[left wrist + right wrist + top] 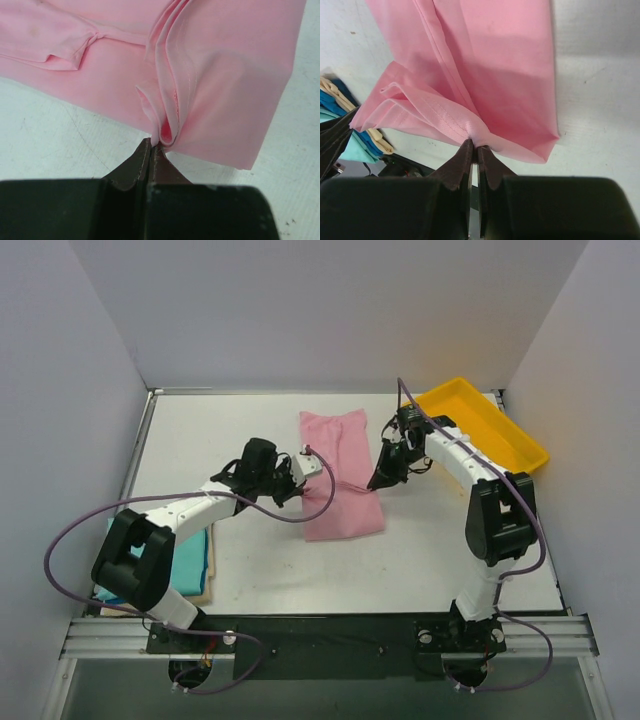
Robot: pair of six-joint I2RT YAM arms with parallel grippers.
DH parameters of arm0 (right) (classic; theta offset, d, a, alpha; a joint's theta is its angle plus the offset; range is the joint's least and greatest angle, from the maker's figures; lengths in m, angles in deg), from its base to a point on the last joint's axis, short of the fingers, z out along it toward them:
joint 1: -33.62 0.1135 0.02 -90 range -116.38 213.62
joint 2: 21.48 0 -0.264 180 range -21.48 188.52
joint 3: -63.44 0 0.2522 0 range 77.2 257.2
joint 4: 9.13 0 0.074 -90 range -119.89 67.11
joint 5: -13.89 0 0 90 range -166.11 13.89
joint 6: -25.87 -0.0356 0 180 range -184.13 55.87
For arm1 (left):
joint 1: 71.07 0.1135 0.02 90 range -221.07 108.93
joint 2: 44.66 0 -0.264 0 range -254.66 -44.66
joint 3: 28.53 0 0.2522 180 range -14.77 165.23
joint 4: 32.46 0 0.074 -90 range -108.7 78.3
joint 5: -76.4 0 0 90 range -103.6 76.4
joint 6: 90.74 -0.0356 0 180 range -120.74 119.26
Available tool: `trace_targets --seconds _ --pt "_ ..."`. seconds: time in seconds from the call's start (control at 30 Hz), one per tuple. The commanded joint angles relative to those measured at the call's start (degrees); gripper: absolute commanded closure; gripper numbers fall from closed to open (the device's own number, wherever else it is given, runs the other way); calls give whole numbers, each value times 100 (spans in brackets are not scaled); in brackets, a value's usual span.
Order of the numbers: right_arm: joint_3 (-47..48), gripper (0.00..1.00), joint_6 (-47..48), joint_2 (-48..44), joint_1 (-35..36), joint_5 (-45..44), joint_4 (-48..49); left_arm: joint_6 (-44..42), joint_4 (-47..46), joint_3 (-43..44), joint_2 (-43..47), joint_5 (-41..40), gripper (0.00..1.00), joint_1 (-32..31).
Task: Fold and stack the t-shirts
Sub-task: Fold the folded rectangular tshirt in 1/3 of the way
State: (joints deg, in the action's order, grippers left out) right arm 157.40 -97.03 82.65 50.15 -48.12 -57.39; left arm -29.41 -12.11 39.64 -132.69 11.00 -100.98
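Observation:
The light pink t-shirt [335, 440] lies in the middle of the table as a long folded strip, also filling the left wrist view [225, 90] and the right wrist view [495, 60]. My left gripper [322, 487] is shut on its left edge, pinching a bunched fold at the fingertips [152, 145]. On the opposite side my right gripper [374, 483] is shut on a gathered bit of the right edge [475, 146]. A teal t-shirt [190, 555] rests folded on a cream t-shirt [209, 578] at the near left, partly under the left arm.
A rigid yellow tray [500, 430] stands at the back right, close behind the right arm. White walls close in the table on three sides. The teal and cream stack [357, 150] shows low at the left of the right wrist view.

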Motion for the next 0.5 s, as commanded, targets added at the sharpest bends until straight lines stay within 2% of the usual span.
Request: trace_targets --seconds 0.0,0.1,0.47 --pt "486 100 170 423 -115 260 -215 55 -571 421 -345 -254 100 117" --pt "619 100 162 660 -194 278 -206 -7 -756 552 -539 -351 100 126" --pt "909 100 214 1135 -396 374 -119 -174 -431 913 -1155 -728 100 -32"
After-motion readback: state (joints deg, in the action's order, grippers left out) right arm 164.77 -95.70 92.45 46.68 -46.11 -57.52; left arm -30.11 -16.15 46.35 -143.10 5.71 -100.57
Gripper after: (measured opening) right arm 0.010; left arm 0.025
